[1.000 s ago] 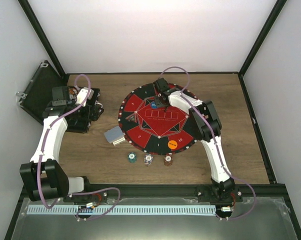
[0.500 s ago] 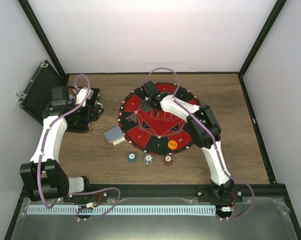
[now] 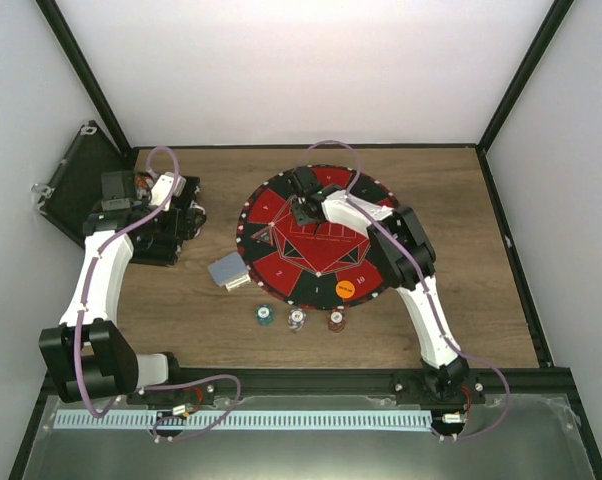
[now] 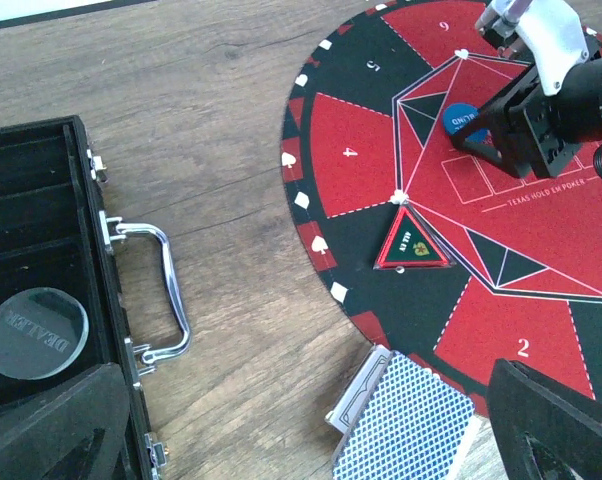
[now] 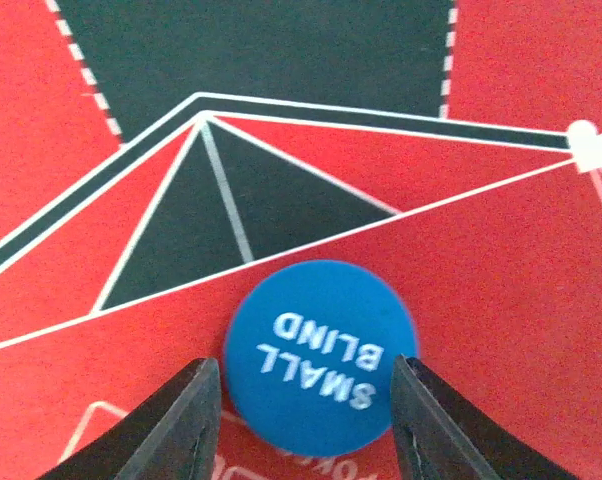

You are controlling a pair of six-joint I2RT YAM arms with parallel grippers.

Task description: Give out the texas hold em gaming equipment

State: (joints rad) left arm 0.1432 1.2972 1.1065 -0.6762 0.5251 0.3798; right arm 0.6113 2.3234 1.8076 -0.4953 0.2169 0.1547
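A blue round "SMALL BLIND" disc [image 5: 321, 355] lies flat on the red-and-black mat [image 3: 281, 265]. My right gripper [image 5: 306, 375] hangs just over it, open, one finger on each side of the disc. The card deck [image 4: 411, 420], patterned blue back up, lies at the mat's left edge. It sits away from my open left gripper [image 4: 301, 430], which hovers above the black case and grips nothing. Three poker chips [image 3: 297, 320] stand in a row on the wood in front of the mat. An orange disc [image 3: 346, 287] rests on the mat's near rim.
The open black case [image 4: 41, 200] lies at the left with its metal handle [image 4: 161, 290] toward the mat. A clear "DEALER" button [image 4: 36, 332] rests inside it. A green triangular marker [image 4: 412, 242] sits on the mat. Black frame posts border the table.
My right gripper has moved left over the far part of the mat and now straddles the blue disc. The left arm has hardly moved.
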